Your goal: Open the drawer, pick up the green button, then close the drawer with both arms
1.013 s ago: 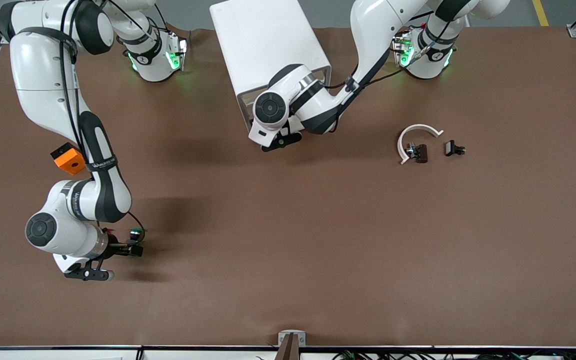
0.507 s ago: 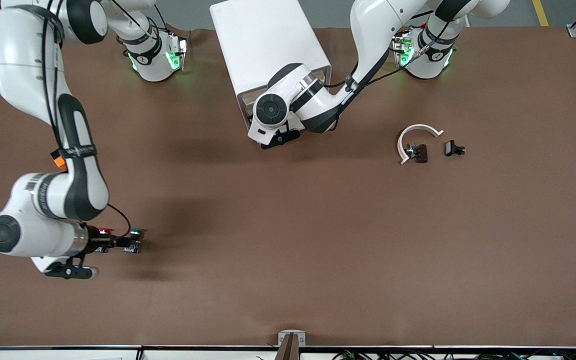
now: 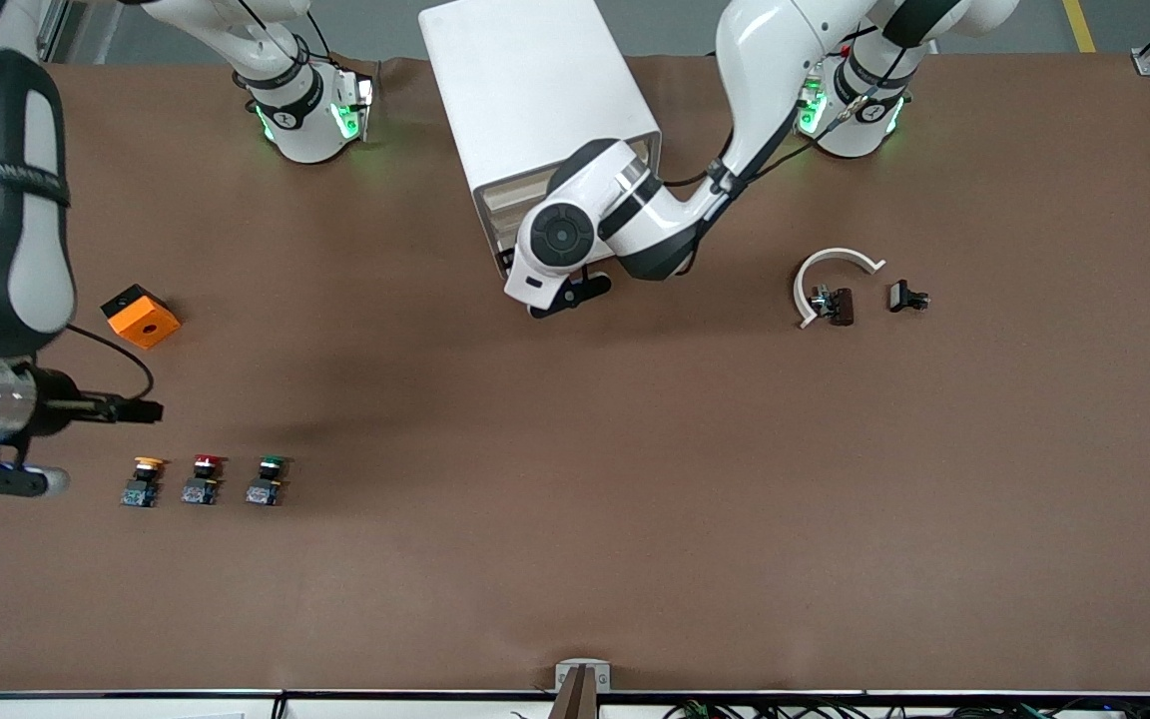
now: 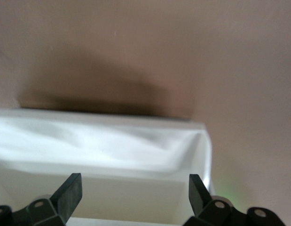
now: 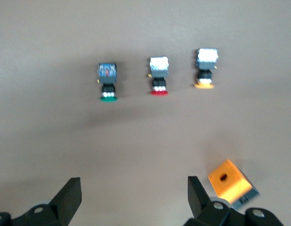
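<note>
The green-capped button (image 3: 266, 481) (image 5: 107, 82) stands on the brown table, at the end of a short row nearest the table's middle. My right gripper (image 3: 141, 409) (image 5: 133, 184) hangs open and empty, high over the table between that row and an orange cube. The white cabinet (image 3: 535, 90) stands between the arm bases, its stacked drawer fronts (image 3: 515, 200) facing the camera. At those fronts my left gripper (image 3: 565, 290) (image 4: 133, 183) is open, with a white drawer (image 4: 112, 141) lying between its fingers, untouched. I cannot tell how far that drawer is out.
A red-capped button (image 3: 202, 479) (image 5: 159, 75) and a yellow-capped one (image 3: 141, 482) (image 5: 205, 68) stand beside the green one. The orange cube (image 3: 141, 317) (image 5: 231, 184) lies farther from the camera. A white curved piece (image 3: 835, 275) and two small black parts (image 3: 835, 305) (image 3: 907, 297) lie toward the left arm's end.
My right gripper has risen and drawn back from the green button toward the right arm's end, uncovering all three buttons. My left gripper shifted slightly at the cabinet front.
</note>
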